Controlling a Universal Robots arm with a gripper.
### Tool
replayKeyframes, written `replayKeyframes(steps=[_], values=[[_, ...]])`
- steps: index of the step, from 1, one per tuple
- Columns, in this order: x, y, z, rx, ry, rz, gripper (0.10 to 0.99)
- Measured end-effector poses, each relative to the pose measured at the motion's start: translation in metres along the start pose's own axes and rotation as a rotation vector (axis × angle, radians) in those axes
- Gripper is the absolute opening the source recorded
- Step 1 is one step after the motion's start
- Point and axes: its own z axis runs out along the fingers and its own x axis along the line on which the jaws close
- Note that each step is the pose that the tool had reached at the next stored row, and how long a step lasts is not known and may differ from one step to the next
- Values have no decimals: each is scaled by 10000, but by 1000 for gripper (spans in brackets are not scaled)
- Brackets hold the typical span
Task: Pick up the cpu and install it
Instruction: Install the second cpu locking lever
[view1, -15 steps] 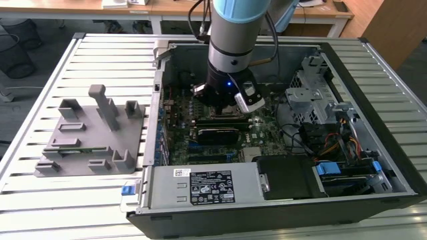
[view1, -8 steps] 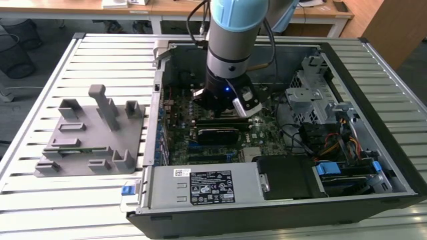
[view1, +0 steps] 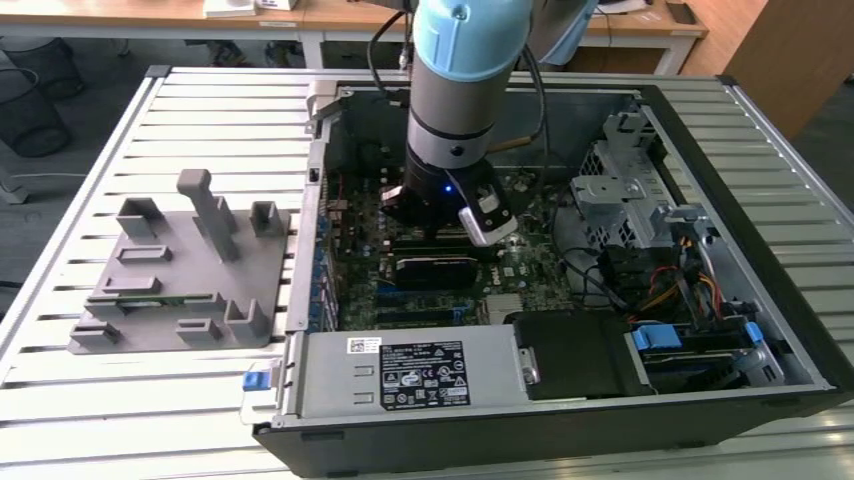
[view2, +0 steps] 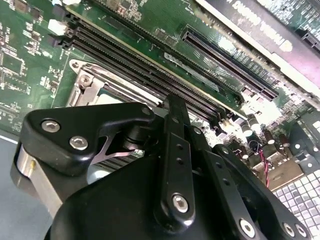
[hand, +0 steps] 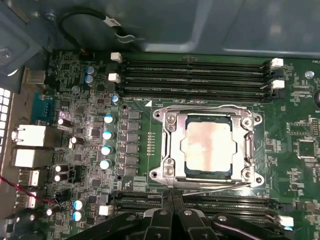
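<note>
One cpu (hand: 207, 148) sits in its socket frame (hand: 167, 145), edges partly hidden.

Even, soft daylight-like light fills the exterior view, with pale sheen on the slatted table (view1: 80, 300) and deep shade inside the case (view1: 747, 330) below the arm. In the first wrist view the cpu (hand: 207, 145) lid shows warm, washed-out glare. In the second wrist view the gripper (view2: 150, 165) linkage looms dark and soft-focused, and the motherboard (view2: 30, 55) beyond it is slightly blurred.
</note>
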Motion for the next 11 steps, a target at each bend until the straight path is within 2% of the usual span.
replayKeyframes(steps=[4,8,10,11], values=[[21,-8,41,-138,-2,-4,106],[30,-13,77,-356,-9,-12,106],[30,-19,90,-497,-13,-15,106],[31,-25,92,-604,-16,-19,106]])
